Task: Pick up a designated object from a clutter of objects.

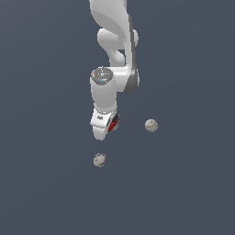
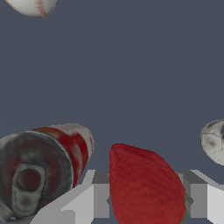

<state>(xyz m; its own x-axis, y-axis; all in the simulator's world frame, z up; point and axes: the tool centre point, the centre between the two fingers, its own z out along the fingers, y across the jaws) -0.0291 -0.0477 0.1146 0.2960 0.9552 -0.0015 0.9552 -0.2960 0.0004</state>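
Note:
In the wrist view the red strawberry (image 2: 144, 181) sits between the two grey fingers of my gripper (image 2: 149, 199). The pads press against both of its sides, so the gripper is shut on it. Close beside it the dark can (image 2: 43, 170) with red bands stands upright, its pull-tab end facing the camera. In the exterior view my gripper (image 1: 104, 132) is low over the floor. A bit of red (image 1: 113, 123) shows behind the hand, but I cannot tell there whether it is the can or the strawberry.
Two whitish balls lie apart from the hand. One ball (image 1: 151, 125) is on the exterior view's right and shows as a stitched ball (image 2: 33, 5) in the wrist view. The other ball (image 1: 99, 159), mottled grey (image 2: 214, 142), lies nearer the exterior camera.

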